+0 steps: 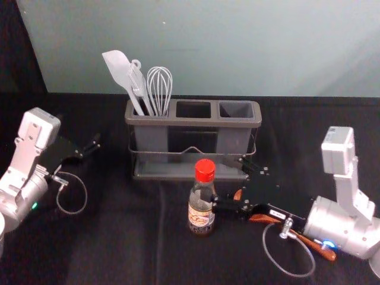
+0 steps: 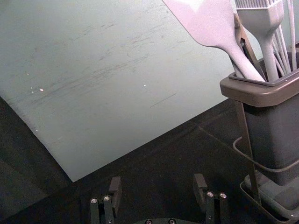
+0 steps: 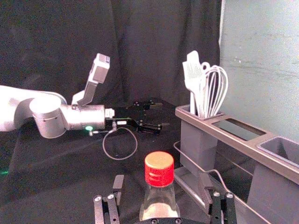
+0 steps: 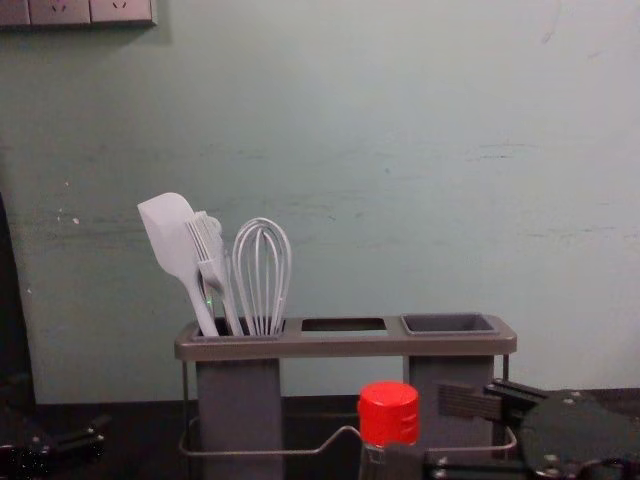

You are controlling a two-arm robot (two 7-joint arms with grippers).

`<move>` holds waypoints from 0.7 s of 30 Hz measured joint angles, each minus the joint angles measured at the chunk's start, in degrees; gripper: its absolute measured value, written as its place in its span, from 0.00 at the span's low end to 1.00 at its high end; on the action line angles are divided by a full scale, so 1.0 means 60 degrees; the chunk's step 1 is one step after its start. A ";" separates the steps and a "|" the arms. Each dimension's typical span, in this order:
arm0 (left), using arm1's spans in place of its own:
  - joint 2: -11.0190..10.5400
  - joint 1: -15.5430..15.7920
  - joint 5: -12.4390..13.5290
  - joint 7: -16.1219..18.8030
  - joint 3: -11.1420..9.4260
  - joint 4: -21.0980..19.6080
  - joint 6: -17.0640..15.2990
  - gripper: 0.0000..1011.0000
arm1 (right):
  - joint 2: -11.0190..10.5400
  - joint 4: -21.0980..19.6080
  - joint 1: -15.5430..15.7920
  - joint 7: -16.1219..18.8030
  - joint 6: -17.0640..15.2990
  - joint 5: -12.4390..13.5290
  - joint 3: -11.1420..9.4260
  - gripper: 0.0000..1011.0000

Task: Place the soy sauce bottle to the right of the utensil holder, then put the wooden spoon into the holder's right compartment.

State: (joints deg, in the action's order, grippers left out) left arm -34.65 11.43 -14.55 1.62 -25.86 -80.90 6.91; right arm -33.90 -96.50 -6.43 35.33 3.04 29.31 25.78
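Front of utensil holder [image 1: 193, 122]: see right gripper [image 1: 228, 181] wide open, empty, at upright soy sauce bottle [image 1: 201, 208]; wooden spoon [image 1: 323, 251] beneath; left gripper [image 1: 95, 144] idle, open, empty, farther left.

Left of the utensil holder [image 1: 193, 122]: silver left arm [image 1: 24, 199], green light [image 1: 34, 205], black left gripper [image 1: 94, 145]. Right of it: silver right arm [image 1: 332, 219], blue light [image 1: 328, 244], black right gripper [image 1: 228, 182], looped cable [image 1: 267, 252].

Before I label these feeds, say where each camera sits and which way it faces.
Left wrist view: on that wrist, facing the wall and holder; left gripper, open.
Right wrist view: on that wrist, facing past the bottle toward the left arm; right gripper, open.
Head view: on the head, forward and down; both grippers.
Chest view: on the chest, facing forward; both grippers.
These two share bottle and holder.
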 joint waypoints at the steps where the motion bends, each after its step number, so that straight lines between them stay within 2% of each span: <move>1: 0.0000 0.0000 0.0000 0.0000 -0.0001 0.0000 0.0000 0.99 | 0.0075 0.0059 -0.0092 -0.0014 -0.0028 -0.0031 0.0074 0.99; 12: 0.0000 0.0000 0.0000 0.0000 0.0000 0.0000 0.0000 0.99 | 0.0521 0.0437 -0.0638 -0.0242 -0.0148 -0.0330 0.0407 0.99; 21: 0.0000 0.0000 0.0000 0.0000 0.0000 0.0000 0.0000 0.99 | 0.0688 0.0562 -0.0751 -0.0312 -0.0153 -0.0381 0.0480 0.99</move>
State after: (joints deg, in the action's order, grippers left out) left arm -34.65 11.43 -14.55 1.62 -25.86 -80.90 6.91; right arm -29.77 -93.13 -10.94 33.45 2.12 27.03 28.66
